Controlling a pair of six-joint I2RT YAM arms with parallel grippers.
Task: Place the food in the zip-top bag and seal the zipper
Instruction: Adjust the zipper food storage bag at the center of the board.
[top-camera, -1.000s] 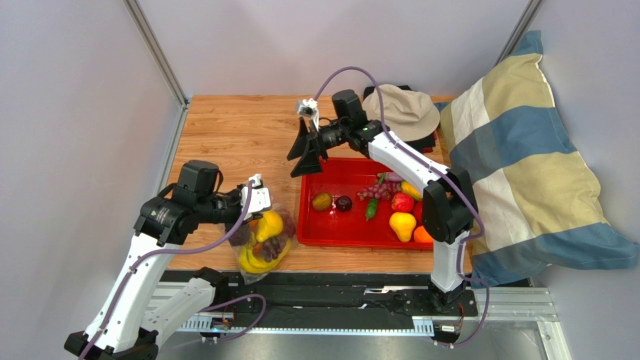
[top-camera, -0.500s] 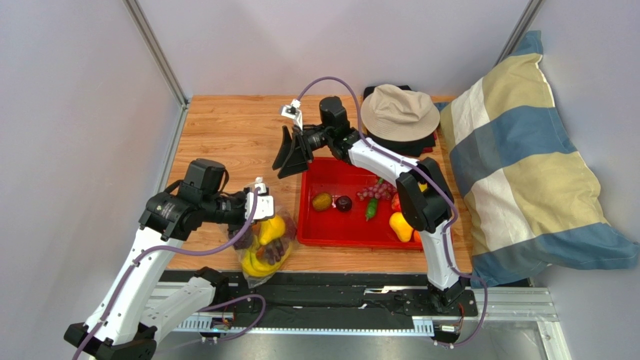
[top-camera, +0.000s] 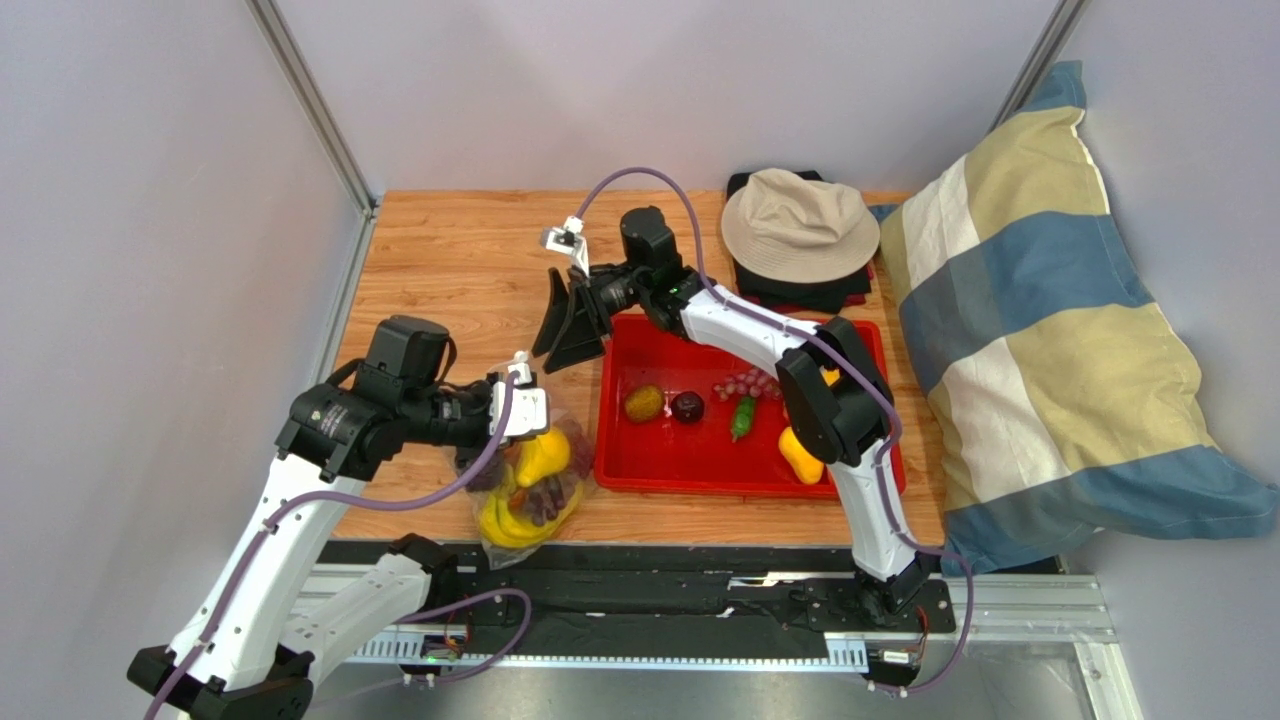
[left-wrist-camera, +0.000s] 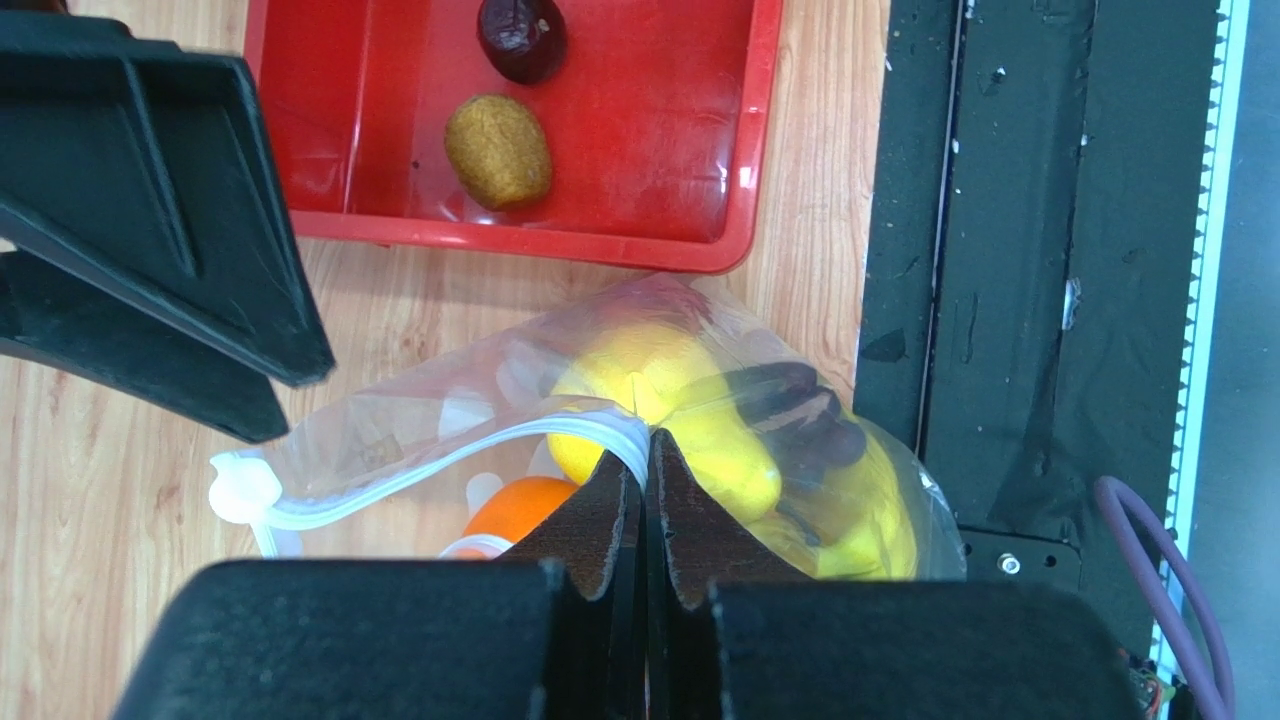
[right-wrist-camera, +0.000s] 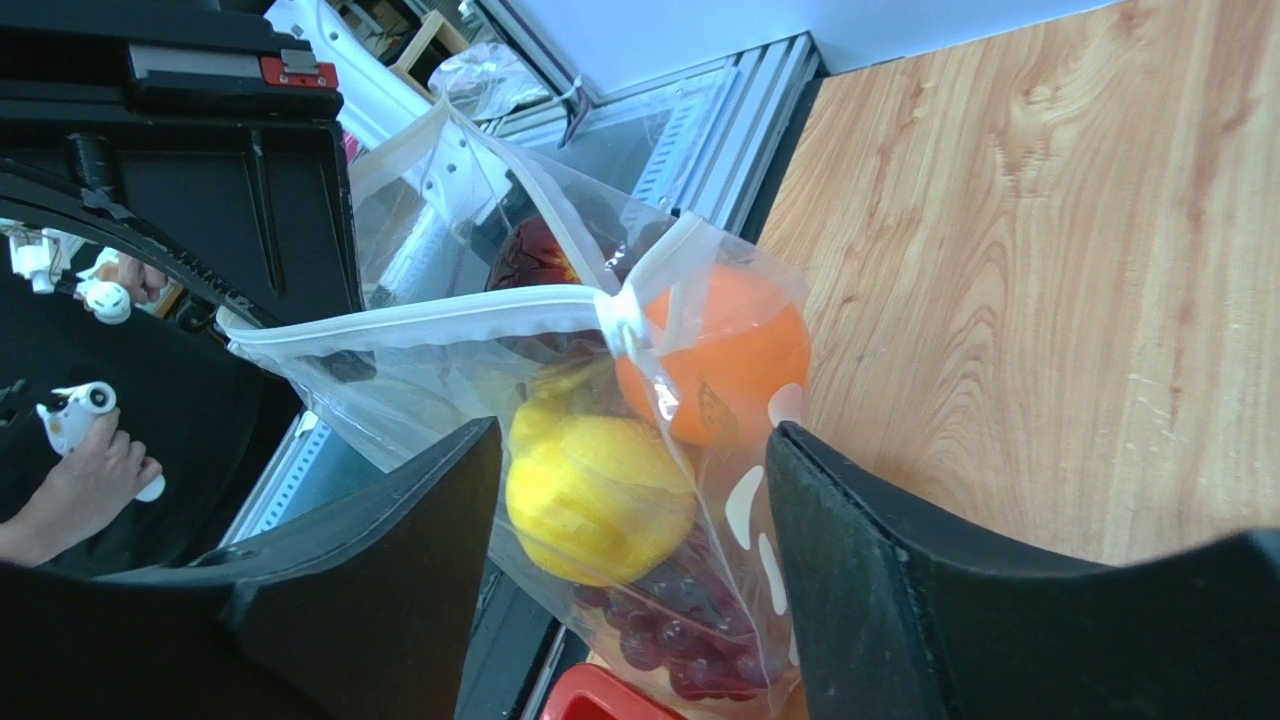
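- Since a second ago, the right end effector (top-camera: 565, 333) has swung off the far corner of the red tray (top-camera: 676, 483) toward the left arm. Its jaws have narrowed a little but stand apart, with nothing between them.
- The left end effector (left-wrist-camera: 643, 450) is pressed together, clamped on the zipper (left-wrist-camera: 436, 468) of the zip-top bag (left-wrist-camera: 451, 405).
- The bag sags from that grip onto the table (top-camera: 451, 270), just beside the tray.
- Ahead of the right end effector, apart from its fingers, the bag shows an orange (right-wrist-camera: 736, 353), a yellow round fruit (right-wrist-camera: 601, 495) and grapes (right-wrist-camera: 691, 615).
- A brown fruit (left-wrist-camera: 499, 150) and a dark plum (left-wrist-camera: 522, 33) lie in the tray beyond the left end effector.
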